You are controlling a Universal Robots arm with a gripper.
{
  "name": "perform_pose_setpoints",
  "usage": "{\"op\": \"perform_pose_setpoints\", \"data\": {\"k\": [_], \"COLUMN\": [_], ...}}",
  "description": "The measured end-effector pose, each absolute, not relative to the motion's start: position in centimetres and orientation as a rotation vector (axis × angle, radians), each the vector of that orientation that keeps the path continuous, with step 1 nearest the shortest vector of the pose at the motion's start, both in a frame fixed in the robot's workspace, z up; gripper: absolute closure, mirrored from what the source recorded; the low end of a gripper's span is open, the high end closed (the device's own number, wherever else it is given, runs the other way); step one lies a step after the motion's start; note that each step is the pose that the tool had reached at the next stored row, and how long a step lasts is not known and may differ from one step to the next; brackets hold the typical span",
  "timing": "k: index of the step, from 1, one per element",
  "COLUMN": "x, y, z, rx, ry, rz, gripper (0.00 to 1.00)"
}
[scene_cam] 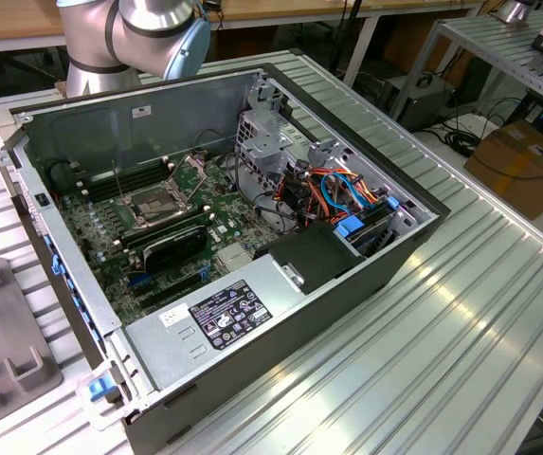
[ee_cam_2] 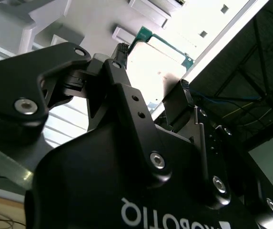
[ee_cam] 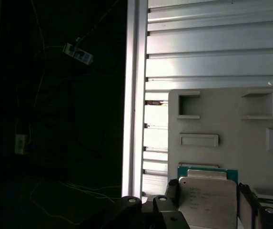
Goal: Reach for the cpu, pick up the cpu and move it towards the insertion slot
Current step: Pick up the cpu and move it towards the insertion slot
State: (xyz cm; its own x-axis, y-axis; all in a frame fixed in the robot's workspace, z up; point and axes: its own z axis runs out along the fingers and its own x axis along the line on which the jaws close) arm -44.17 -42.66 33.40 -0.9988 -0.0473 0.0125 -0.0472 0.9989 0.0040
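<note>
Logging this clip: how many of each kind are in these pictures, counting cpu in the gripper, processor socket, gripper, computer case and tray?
cpu between the jaws: 1
insertion slot: 1
gripper: 1
computer case: 1
grey tray: 1
Total: 5

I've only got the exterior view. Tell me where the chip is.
Observer: In both wrist views, the chip sits between the jaws of the gripper.
Operator: Say whether they're shut on it.
Observer: Yes, they press against two opposite edges.
Operator: Describe what's behind it.
Observer: A grey tray with square pockets, resting on a ribbed metal table.
</note>
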Motion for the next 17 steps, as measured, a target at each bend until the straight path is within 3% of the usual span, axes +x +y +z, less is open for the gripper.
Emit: {"op": "perform_pose_setpoints", "data": {"k": [17], "x": [-44.2], "y": [-42.7], "z": [35.2], "rx": [0.074], "ry": [-3.128], "rz": [-0.006], "gripper": [0.45]}}
